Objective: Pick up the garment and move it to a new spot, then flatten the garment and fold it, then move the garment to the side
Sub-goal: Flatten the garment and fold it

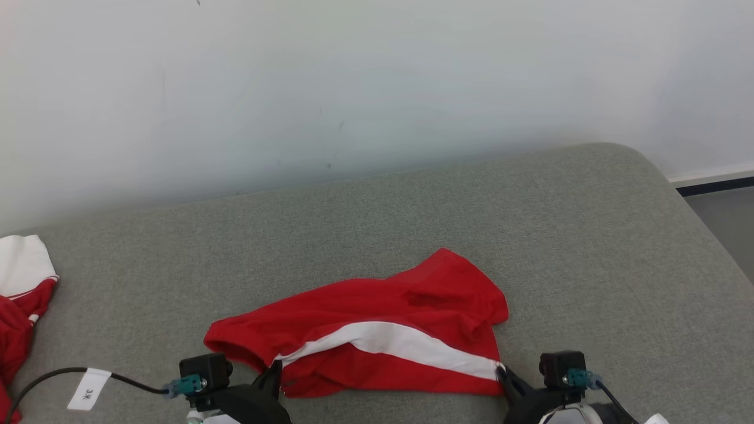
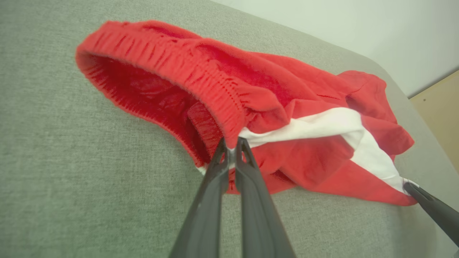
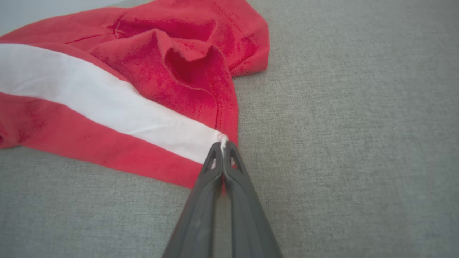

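The garment [image 1: 377, 333] is a pair of red shorts with a white side stripe, lying rumpled on the grey cushion [image 1: 412, 224] near its front edge. My left gripper [image 1: 275, 366] is shut on the garment's elastic waistband [image 2: 186, 71] where the white stripe starts; the left wrist view shows its fingertips [image 2: 232, 145] pinching the cloth. My right gripper [image 1: 502, 372] is shut on the leg hem at the stripe's other end, with the cloth pinched at the right gripper's tips [image 3: 223, 145]. The right fingers [image 2: 430, 208] also show at the left wrist view's right edge.
Another red and white garment [image 1: 20, 294] lies at the cushion's left edge. A black cable with a white tag [image 1: 88, 388] runs across the front left. A pale wall [image 1: 353, 88] stands behind the cushion, whose rounded right corner [image 1: 677, 194] drops to the floor.
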